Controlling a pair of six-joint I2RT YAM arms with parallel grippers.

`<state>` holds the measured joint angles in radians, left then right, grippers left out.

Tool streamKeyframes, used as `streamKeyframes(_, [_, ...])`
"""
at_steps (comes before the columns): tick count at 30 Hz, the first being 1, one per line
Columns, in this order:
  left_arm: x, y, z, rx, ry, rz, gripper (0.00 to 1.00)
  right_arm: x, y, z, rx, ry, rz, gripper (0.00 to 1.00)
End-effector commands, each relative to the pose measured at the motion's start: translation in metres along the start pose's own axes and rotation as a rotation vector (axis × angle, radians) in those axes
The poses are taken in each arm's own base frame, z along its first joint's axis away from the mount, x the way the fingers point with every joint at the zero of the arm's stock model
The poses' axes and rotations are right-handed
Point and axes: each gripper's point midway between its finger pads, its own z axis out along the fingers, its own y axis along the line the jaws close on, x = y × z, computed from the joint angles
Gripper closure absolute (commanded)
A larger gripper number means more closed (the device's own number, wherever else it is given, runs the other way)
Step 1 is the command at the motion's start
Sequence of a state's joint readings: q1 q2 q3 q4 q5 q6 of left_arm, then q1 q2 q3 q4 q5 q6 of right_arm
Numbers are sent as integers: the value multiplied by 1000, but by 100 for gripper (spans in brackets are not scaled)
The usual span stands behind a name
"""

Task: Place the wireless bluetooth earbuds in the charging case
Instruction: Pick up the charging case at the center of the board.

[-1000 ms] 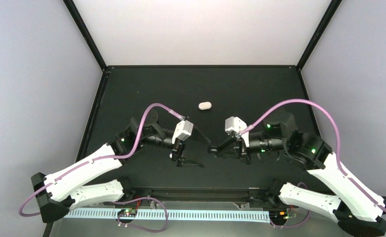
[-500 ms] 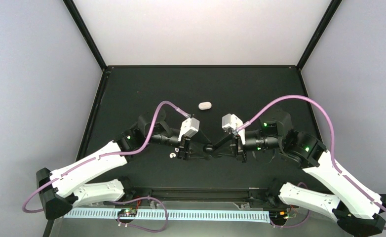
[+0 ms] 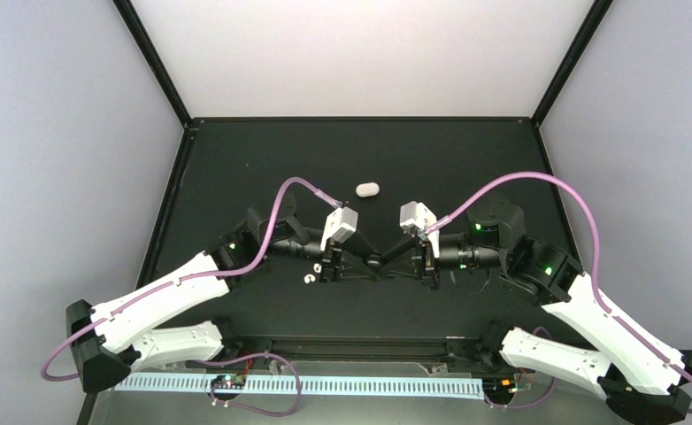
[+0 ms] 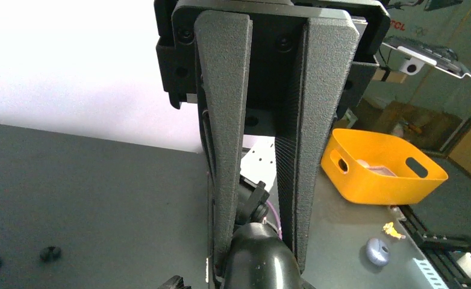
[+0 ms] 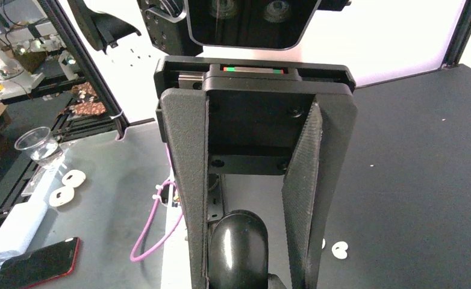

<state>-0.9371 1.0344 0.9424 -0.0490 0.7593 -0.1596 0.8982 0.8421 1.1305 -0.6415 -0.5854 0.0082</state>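
The charging case (image 3: pixel 367 189) is lying shut on the black table (image 3: pixel 263 159) in the top view, beyond both arms and roughly midway between them. Nearer to you, the left gripper (image 3: pixel 366 266) and the right gripper (image 3: pixel 383 264) are meeting tip to tip over a black oval object (image 3: pixel 373 262), well apart from the case. One white earbud (image 3: pixel 309 279) is lying on the table just left of the left gripper's fingers, and nothing is touching it.

In the left wrist view, your left gripper (image 4: pixel 258 256) is standing narrow. Its two fingers (image 4: pixel 224 150) are flanking the black oval object (image 4: pixel 254 259), with a pad against each side. You cannot tell from here whether they are pressing on it or only resting there. Two black round bits (image 4: pixel 50 253) are sitting on the table at the lower left. An orange basket (image 4: pixel 365 186) is standing off the table behind. Neither the case nor an earbud is showing here.

In the right wrist view, your right gripper (image 5: pixel 245 265) is also standing narrow and has the black oval object (image 5: pixel 239 247) between its fingers (image 5: pixel 188 180). The earbud (image 5: pixel 339 250) is lying on the table just right of the right-hand finger. A smaller white bit (image 5: pixel 322 244) is peeking out beside that finger, too hidden for you to tell what it is. Off the table to the left, a red phone (image 5: pixel 34 262) and a plastic cup (image 5: pixel 37 144) are resting on a grey surface.
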Motion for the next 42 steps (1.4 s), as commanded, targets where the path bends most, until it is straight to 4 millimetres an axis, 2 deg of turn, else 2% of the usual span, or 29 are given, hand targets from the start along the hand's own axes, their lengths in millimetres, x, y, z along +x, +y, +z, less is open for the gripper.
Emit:
streamKeyframes(1, [-10, -3, 0, 14, -30, 8, 55, -11, -1, -1, 15, -55, -15, 99])
streamKeyframes(9, [-4, -2, 1, 19, -21, -8, 54, -16, -2, -5, 37, -87, -22, 99])
streamKeyframes(16, [-5, -3, 0, 18, -32, -4, 60, -15, -2, -3, 29, -89, -17, 99])
streamKeyframes(23, [-14, -6, -4, 18, -61, 12, 54, -15, -1, -2, 17, -95, -11, 99])
streamKeyframes(28, [-13, -8, -5, 16, -62, 23, 61, -14, -1, -1, 16, -95, -7, 99])
streamKeyframes(42, [-7, -6, -3, 18, -47, 14, 64, -17, 0, -3, 15, -109, -13, 99])
